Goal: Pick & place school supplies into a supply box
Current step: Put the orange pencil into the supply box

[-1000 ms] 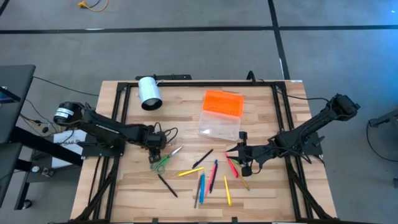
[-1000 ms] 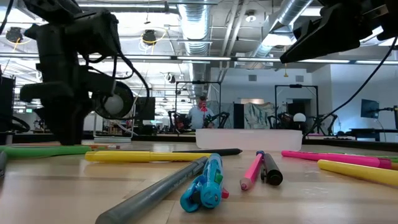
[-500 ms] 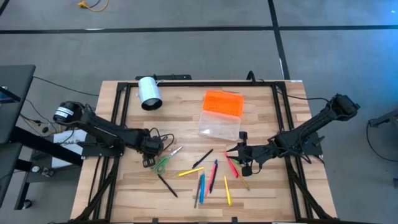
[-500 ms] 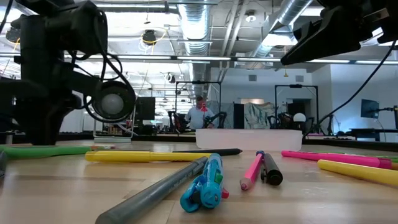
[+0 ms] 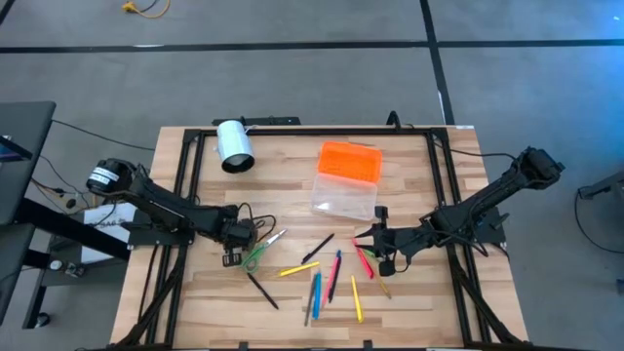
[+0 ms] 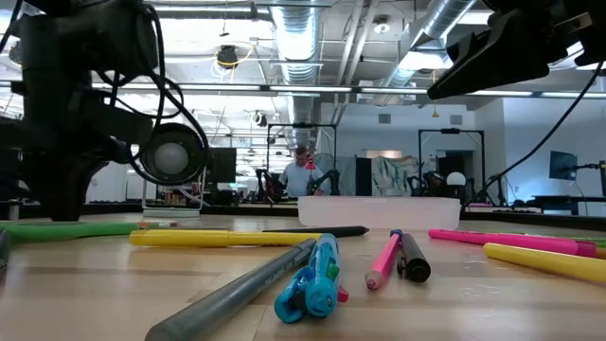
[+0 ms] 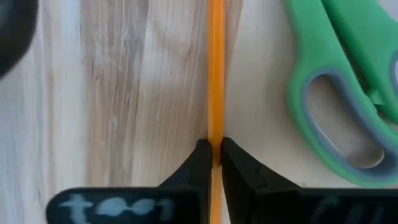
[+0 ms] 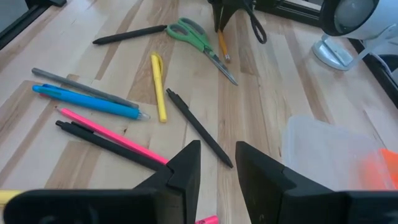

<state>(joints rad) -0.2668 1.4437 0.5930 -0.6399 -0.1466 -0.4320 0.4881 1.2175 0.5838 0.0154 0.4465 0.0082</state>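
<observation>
My left gripper (image 7: 214,146) is down at the table's near left, shut on a thin orange pencil (image 7: 216,93) that lies beside the green-handled scissors (image 5: 253,256). The right wrist view shows the same gripper (image 8: 227,15) standing over the pencil (image 8: 222,46). My right gripper (image 5: 380,255) is open and empty above the red pens (image 5: 363,258). Loose pens lie between the arms: yellow (image 5: 297,269), blue (image 5: 317,290), pink (image 5: 334,278), black (image 5: 318,248). The supply box stands farther back, its clear body (image 5: 343,198) open and its orange lid (image 5: 350,161) lying behind it. My left gripper pinches the orange pencil's shaft (image 7: 216,134) between its two fingertips (image 7: 200,155). The fingers come from above, pointing down, one on each side, across the pencil. The pencil lies flat along the wood and runs on past the fingers both ways.
A white cylinder (image 5: 234,144) lies at the table's far left. A black pen (image 5: 261,290) and a yellow pen (image 5: 356,298) lie near the front edge. A black metal frame (image 5: 292,127) runs around the table. A person (image 6: 303,175) stands in the room behind.
My left gripper has moved a short way toward the table's near-left, along the left side of the scissors. The scissors and pens have kept their places.
</observation>
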